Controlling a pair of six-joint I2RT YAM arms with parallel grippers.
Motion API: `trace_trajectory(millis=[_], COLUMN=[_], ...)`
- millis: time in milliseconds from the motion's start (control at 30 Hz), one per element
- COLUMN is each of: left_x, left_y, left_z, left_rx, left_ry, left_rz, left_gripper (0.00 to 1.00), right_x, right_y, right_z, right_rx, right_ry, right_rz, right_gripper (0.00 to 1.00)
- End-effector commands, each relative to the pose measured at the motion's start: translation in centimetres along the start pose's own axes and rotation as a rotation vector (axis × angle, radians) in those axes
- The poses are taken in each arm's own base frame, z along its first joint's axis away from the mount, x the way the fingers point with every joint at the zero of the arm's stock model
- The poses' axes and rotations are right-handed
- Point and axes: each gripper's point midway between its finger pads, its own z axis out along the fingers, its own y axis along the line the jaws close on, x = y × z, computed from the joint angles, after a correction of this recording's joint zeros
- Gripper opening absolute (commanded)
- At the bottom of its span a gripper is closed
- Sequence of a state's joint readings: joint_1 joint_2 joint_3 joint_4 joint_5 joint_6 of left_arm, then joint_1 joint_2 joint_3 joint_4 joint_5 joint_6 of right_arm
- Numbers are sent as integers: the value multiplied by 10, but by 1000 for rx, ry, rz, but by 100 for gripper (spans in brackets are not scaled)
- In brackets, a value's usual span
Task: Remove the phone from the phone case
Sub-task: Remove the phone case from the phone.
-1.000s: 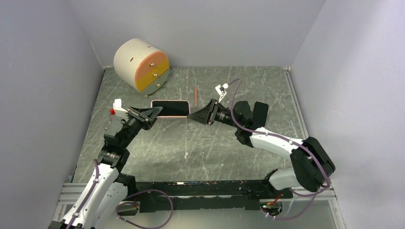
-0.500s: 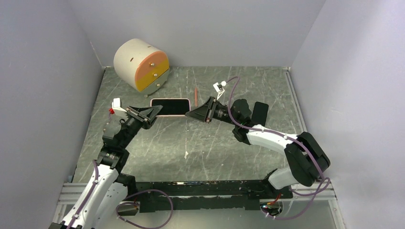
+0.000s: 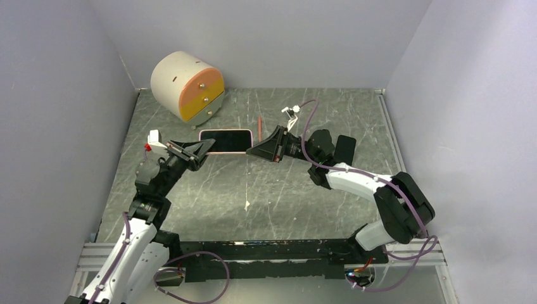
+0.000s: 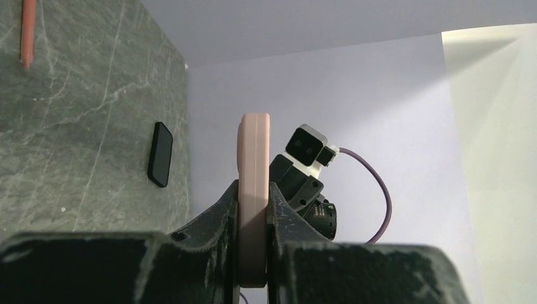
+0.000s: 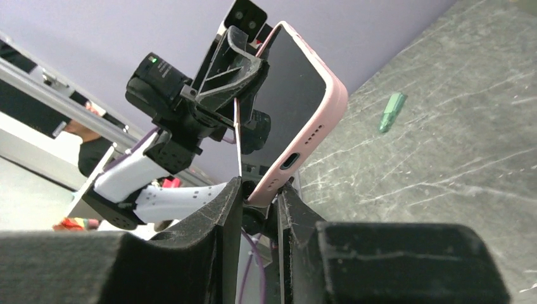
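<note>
The phone, black screen up [image 3: 225, 141], sits in its pink case [image 3: 249, 135] and is held above the table between both grippers. My left gripper [image 3: 204, 150] is shut on the case's left end; in the left wrist view the case's pink edge [image 4: 254, 164] stands upright, pinched between the fingers [image 4: 254, 212]. My right gripper [image 3: 250, 152] is at the phone's right near corner. In the right wrist view the screen [image 5: 288, 101] and pink case [image 5: 320, 130] tilt up, with the case's lower corner caught between the nearly closed fingers [image 5: 258, 193].
A round white, pink and yellow drawer box [image 3: 187, 85] stands at the back left. A red pen [image 3: 259, 128] lies behind the phone. A flat black object [image 3: 345, 149] lies behind the right arm. A small white scrap [image 3: 246, 204] lies mid-table, and a green bit [image 5: 392, 111] shows on the table.
My right gripper has moved slightly up, closing onto the phone's right corner. The phone has risen a little. My left gripper has held its grip.
</note>
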State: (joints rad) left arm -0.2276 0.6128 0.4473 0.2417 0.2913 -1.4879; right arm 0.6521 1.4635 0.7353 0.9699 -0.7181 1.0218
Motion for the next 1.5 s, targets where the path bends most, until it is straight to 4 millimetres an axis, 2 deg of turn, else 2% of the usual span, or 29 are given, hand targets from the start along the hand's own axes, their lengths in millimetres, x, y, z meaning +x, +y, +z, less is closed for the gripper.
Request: trace_trajectory(millis=[0,167,500,800,1033,1267,1367,1467], left_x=[9,19,38,55,55,54,54,53], left_y=[-25,-28,-56,-78,-85,-83,-81,-80], left_z=[3,10,12,9,4,0,-1,-2], left_rx=[51,46,204,334,298,239,216,210], left_ry=[72,149,300,445,440,471,491,514], left_rz=[-23,3,121,203,370,540,608,676], left_gripper=[3,3,3,3,3,3,3,2], right_x=[-5,-4,-8,-8,-4,11,15,18], right_y=[52,47,45,26,15,19,20,26], right_z=[6,7,0,-2,-14,-39,-47,-53], right_rx=[-229,-206,-184,-126,-83,-92,-66,-75], right_ry=[66,115,165,214,253,288,308,325], right_rz=[-282,-448,-744,-877,-887,-904,-904,-919], right_gripper=[0,0,0,0,0,28,49,50])
